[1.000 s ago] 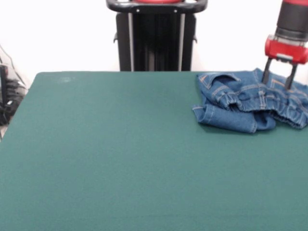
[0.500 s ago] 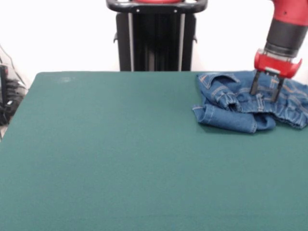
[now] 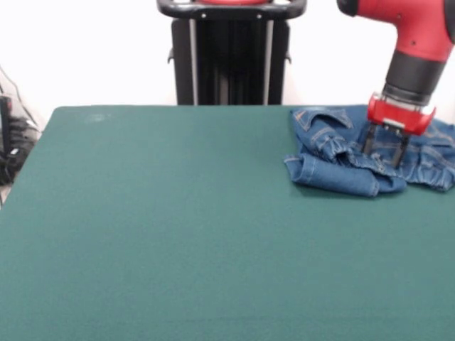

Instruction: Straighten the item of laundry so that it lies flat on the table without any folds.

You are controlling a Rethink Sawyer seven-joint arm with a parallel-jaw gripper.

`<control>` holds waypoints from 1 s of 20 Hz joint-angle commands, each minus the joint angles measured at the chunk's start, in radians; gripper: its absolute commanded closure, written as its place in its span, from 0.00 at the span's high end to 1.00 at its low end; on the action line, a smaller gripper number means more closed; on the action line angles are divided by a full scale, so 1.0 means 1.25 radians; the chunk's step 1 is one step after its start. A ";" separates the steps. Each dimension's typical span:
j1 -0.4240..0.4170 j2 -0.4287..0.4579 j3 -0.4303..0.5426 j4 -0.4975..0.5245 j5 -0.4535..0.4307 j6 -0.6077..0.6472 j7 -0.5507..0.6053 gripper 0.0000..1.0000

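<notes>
No brand, label or writing could be read anywhere. The jeans (image 3: 355, 153) were small, of blue denim with faded patches and orange-tan stitching, and lay bunched in thick folds at the far right of the table (image 3: 178, 227), running off the picture's right edge. The table had a dark green, felt-like top, flat and broad. The gripper (image 3: 384, 155), red-bodied with two thin dark fingers (image 3: 367, 142), stood spread apart with its tips pressed down into the crumpled denim, a ridge of cloth between them, not yet pinched.
</notes>
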 commanded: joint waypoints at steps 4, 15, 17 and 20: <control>-0.210 0.036 0.270 0.019 -0.127 -0.074 0.115 1.00; -0.293 -0.081 0.326 0.068 -0.150 0.028 0.138 0.00; -0.319 -0.124 0.343 0.088 -0.156 0.057 0.125 0.00; -0.342 -0.190 0.351 0.118 -0.154 0.108 0.114 0.00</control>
